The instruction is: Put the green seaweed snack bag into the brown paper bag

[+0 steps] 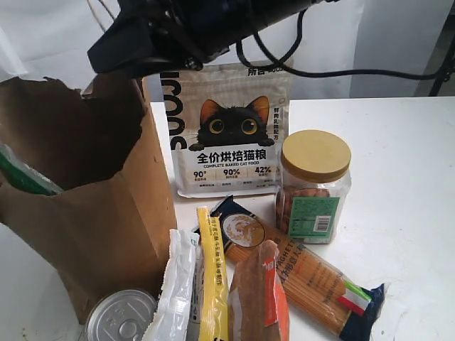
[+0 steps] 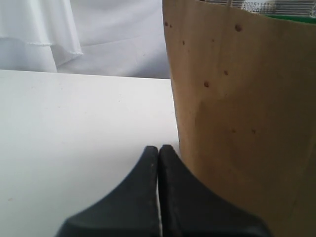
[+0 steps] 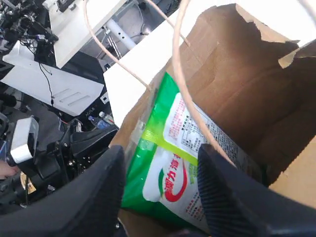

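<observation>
One green snack bag [image 3: 148,182] inside brown paper bag [image 3: 237,69], right hand [image 3: 160,148] spread

Ext cam overlooks table [image 1: 398,156]; all 3 views share brown paper bag [image 1: 106,213], wrist cams close-up.

A beige cat-food pouch [image 1: 227,135] with a black cat's face stands upright at the back of the white tabletop [image 1: 405,177], and a clear jar [image 1: 313,186] with a tan lid stands just beside it. Nearer the front lie a spaghetti packet [image 1: 306,273], a brown-and-orange packet [image 1: 259,298], a yellow stick packet [image 1: 212,284], a whitish wrapper [image 1: 174,291] and a tin can [image 1: 121,316].
</observation>
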`<move>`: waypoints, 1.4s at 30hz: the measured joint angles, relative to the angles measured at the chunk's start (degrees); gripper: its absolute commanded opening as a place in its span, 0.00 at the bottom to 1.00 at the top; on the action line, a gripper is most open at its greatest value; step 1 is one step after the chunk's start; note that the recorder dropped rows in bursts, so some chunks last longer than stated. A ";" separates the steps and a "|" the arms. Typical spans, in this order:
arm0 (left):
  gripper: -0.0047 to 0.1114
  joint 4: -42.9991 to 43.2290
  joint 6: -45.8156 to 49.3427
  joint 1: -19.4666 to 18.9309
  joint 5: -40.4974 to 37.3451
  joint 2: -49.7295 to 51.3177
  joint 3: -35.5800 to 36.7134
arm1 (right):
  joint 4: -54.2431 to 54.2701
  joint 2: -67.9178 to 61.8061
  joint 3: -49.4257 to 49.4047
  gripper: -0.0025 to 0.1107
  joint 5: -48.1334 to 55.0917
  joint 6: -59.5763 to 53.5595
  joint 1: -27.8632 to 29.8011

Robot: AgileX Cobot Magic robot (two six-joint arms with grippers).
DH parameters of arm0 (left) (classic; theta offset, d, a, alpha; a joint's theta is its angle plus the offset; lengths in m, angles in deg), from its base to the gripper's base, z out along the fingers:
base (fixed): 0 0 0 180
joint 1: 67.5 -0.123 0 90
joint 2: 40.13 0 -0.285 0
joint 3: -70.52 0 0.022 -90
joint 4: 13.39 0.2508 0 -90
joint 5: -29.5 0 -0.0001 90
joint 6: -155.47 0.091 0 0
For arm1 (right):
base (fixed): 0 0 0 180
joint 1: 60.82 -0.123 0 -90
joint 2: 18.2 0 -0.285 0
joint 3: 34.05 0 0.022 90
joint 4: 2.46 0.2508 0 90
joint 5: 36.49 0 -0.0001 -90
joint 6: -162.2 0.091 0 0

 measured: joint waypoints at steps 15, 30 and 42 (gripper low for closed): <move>0.04 0.00 0.00 0.00 0.00 0.00 0.00 | 7.69 10.31 0.10 0.20 7.05 0.11 10.20; 0.04 0.00 0.00 0.00 0.00 0.00 0.00 | -20.44 24.30 -4.16 0.02 -7.08 8.57 16.25; 0.04 0.00 0.00 0.00 0.00 0.00 0.00 | -24.76 35.58 -30.10 0.02 -29.21 9.79 16.25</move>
